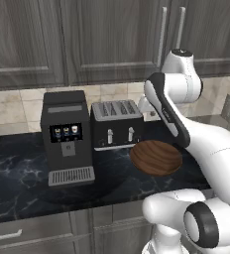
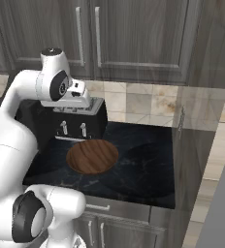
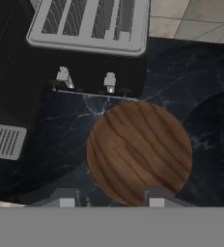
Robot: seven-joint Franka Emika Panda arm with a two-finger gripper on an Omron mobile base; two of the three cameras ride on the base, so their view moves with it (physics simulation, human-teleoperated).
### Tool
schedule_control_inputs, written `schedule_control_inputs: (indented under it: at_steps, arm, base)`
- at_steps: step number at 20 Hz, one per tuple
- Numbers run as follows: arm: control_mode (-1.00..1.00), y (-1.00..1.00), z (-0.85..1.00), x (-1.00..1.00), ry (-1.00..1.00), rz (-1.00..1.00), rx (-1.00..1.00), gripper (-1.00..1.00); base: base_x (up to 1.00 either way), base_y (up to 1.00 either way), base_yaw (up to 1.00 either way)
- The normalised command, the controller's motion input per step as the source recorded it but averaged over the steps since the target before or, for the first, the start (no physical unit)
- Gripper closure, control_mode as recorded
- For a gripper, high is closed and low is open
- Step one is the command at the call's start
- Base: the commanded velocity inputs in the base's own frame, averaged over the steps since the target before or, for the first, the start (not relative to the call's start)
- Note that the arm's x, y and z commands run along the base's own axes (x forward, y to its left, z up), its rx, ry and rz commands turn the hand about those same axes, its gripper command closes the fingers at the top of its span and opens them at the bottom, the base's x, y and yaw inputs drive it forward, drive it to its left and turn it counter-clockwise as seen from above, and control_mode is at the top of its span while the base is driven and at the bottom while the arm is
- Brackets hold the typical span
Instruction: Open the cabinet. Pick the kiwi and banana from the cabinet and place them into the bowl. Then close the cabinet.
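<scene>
The dark grey wood-grain wall cabinet (image 2: pixel 109 38) is standing shut above the table; its stiff silver bar handles (image 2: pixel 96 36) are offering the firm hold. The tool (image 3: pixel 109 198) is hovering open over the empty reddish-brown wooden bowl (image 3: pixel 139 153).

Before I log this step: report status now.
End effector open, holding nothing, above the bowl. Bowl empty on the counter by the toaster. Cabinet doors shut; no fruit visible.
</scene>
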Motion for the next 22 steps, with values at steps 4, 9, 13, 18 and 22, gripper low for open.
schedule_control_inputs:
  at_steps: [4,9,13,18,22]
  arm:
    - [-1.00,0.00,0.00,0.00,0.00,0.00,0.00,-1.00]
    - [-1.00,0.00,0.13,-0.18,-0.18,0.00,0.00,-1.00]
    - [-1.00,0.00,0.52,-0.27,-0.41,0.00,0.00,-1.00]
    - [-1.00,0.00,0.62,-0.26,-0.45,0.00,0.00,-1.00]
    - [-1.00,0.00,0.54,-0.30,-0.51,0.00,0.07,-1.00]
  base:
    - [0.00,0.00,0.00]
    - [0.00,0.00,0.00]
    - [0.00,0.00,0.00]
    - [0.00,0.00,0.00]
    - [0.00,0.00,0.00]
